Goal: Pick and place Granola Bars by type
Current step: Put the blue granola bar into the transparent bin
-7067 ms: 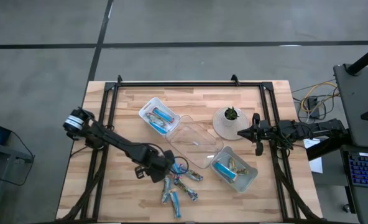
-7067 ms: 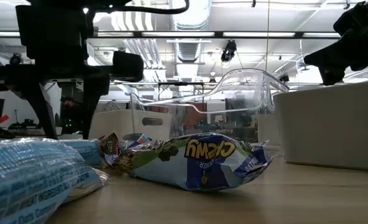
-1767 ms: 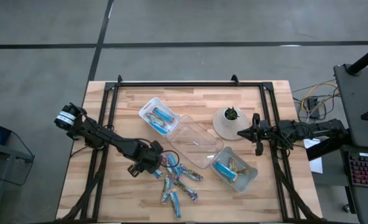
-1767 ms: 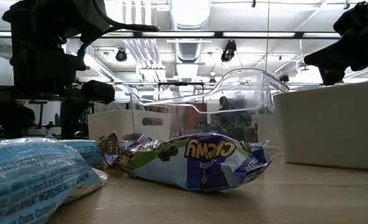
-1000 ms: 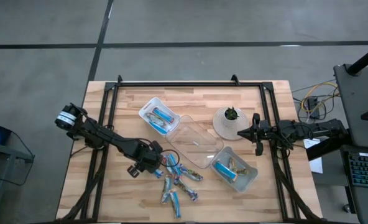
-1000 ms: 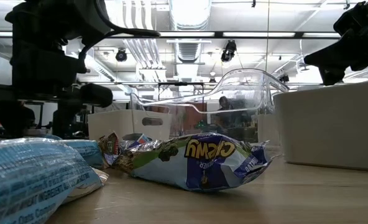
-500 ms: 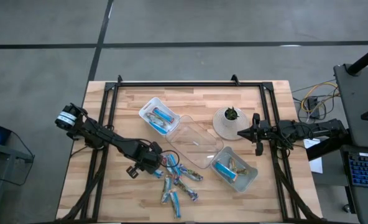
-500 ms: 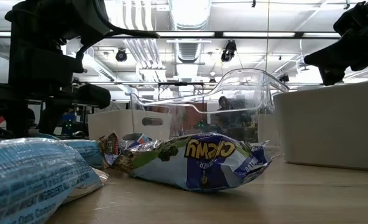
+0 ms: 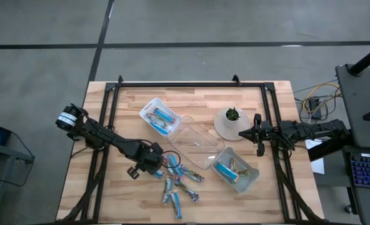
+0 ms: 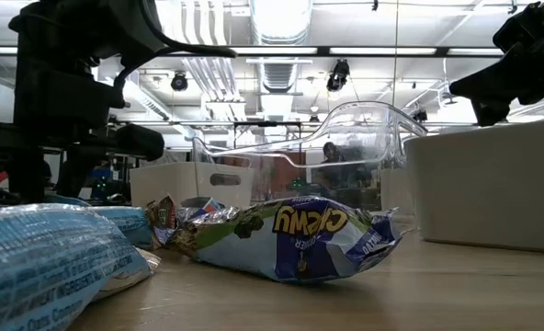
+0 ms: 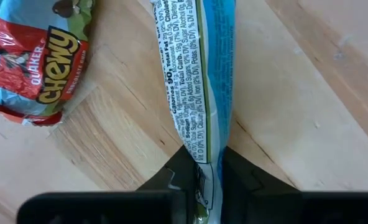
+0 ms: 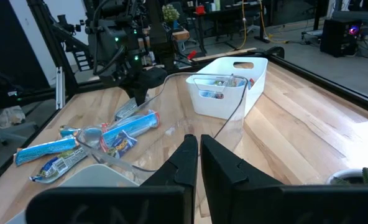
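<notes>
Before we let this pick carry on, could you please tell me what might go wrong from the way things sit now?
1. The left pincer pinches only the end of the blue bar, so the bar may slip out or swing on lifting.
2. A Chewy bar lies close beside it in the loose pile; dragging could scatter neighbours.
3. The clear tray stands right next to the pile, so a low carry might clip its rim.

Wooden table [image 9: 266, 194] with loose granola bars [image 9: 180, 184], three trays [image 9: 194, 145], potted plant [image 9: 230, 122]
</notes>
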Tool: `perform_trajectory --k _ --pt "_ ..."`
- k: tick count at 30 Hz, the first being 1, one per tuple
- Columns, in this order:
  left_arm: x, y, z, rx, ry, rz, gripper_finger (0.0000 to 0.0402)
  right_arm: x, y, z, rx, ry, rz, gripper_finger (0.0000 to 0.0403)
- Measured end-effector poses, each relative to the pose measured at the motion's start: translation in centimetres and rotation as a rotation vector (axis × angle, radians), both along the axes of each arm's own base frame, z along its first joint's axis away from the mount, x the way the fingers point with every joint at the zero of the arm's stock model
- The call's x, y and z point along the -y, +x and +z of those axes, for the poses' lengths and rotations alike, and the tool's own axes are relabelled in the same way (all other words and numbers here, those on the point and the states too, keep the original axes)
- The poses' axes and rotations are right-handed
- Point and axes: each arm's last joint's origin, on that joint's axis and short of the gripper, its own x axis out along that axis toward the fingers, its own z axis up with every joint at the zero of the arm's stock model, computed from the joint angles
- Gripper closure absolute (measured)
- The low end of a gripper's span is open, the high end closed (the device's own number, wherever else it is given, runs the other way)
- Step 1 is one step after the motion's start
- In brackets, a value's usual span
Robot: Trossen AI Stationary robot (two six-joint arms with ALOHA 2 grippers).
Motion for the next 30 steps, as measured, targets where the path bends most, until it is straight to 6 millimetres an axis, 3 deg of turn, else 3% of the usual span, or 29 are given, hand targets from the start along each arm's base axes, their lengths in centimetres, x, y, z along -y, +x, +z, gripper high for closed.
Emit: perform_trajectory --k 21,30 --pt "0.1 0.5 1.2 -0.03 -0.037 0.025 0.0374 0.0 0.0 0.0 0.0 0.0 0.0 0.039" --pt "0.1 1.8 4.5 0.023 -0.072 0.099 0.0374 0.0 0.0 0.0 0.0 0.0 0.0 0.039"
